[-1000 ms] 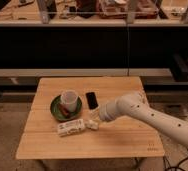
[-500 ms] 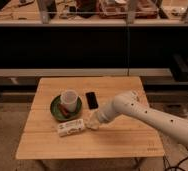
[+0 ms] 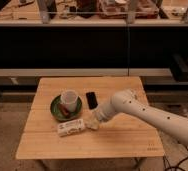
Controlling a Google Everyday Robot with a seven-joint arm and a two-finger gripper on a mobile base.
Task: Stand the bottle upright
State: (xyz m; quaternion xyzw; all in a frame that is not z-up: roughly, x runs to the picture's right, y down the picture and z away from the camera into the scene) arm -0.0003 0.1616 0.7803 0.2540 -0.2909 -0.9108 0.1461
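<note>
I'm looking at the wooden table [image 3: 118, 141] from the front. The bottle [image 3: 70, 127] is lying on its side near the front-left part of the top, long axis running roughly left-right, label band facing up. It's not upright. It's sitting just in front of the green plate [image 3: 54, 111], close to the rim, but I can't tell if they're touching.

The gripper [image 3: 93, 122] is over the table at the bottle's right end, but I can't tell if it's right against it or only near it. I'm not able to tell from this view whether the gripper is open, closed, or gripping the bottle. The white arm [image 3: 154, 116] is reaching in from the right edge, angling down and left across the table.

I'm also seeing a white cup [image 3: 69, 98] standing on the plate with a small dark reddish item [image 3: 63, 108] beside it, and a flat black object [image 3: 91, 99] lying just right of the plate.
</note>
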